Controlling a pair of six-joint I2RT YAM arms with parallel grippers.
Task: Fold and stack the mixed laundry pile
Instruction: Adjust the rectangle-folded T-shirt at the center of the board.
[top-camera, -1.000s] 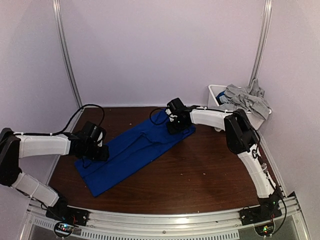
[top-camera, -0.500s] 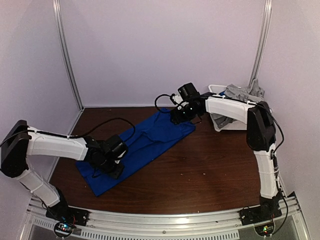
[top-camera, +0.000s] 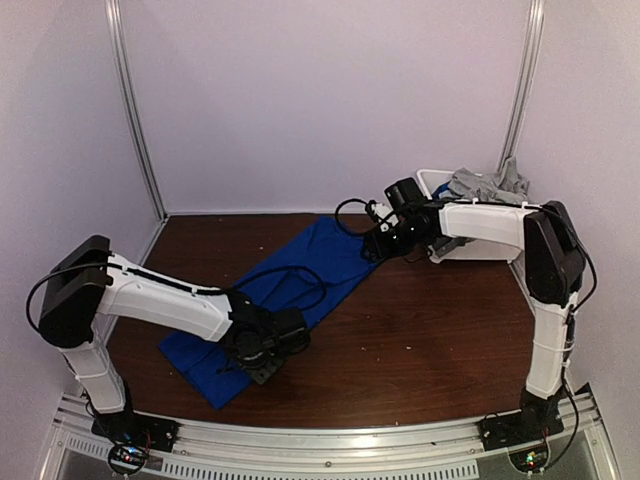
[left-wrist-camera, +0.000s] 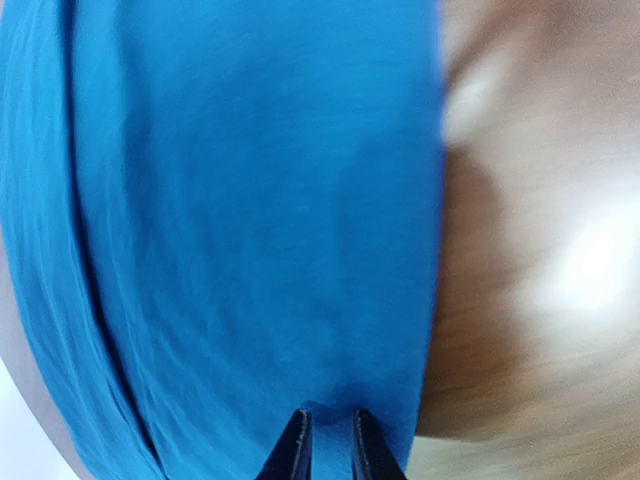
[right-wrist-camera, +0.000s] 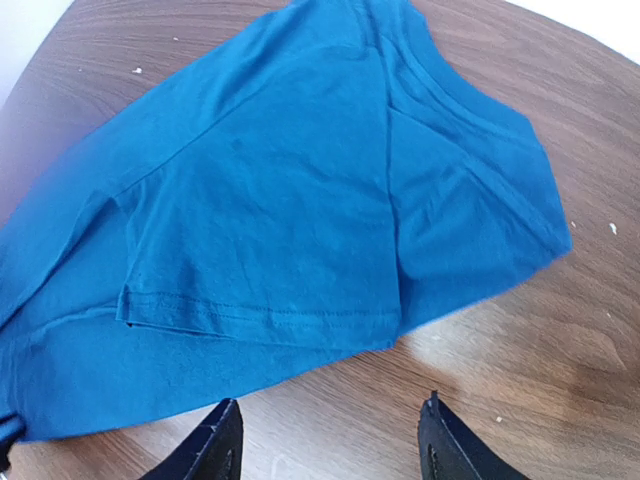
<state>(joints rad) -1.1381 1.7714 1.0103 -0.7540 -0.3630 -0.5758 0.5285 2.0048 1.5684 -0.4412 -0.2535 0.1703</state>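
The spread garment lies slantwise on the bench, from near left to far centre. The left fingers sit at its near end, seemingly on its edge. The right fingers hang over its far end. At far right, the bin holds a heap of garments.

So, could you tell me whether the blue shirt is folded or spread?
Partly folded: the blue shirt lies flat, one sleeve turned over its body.
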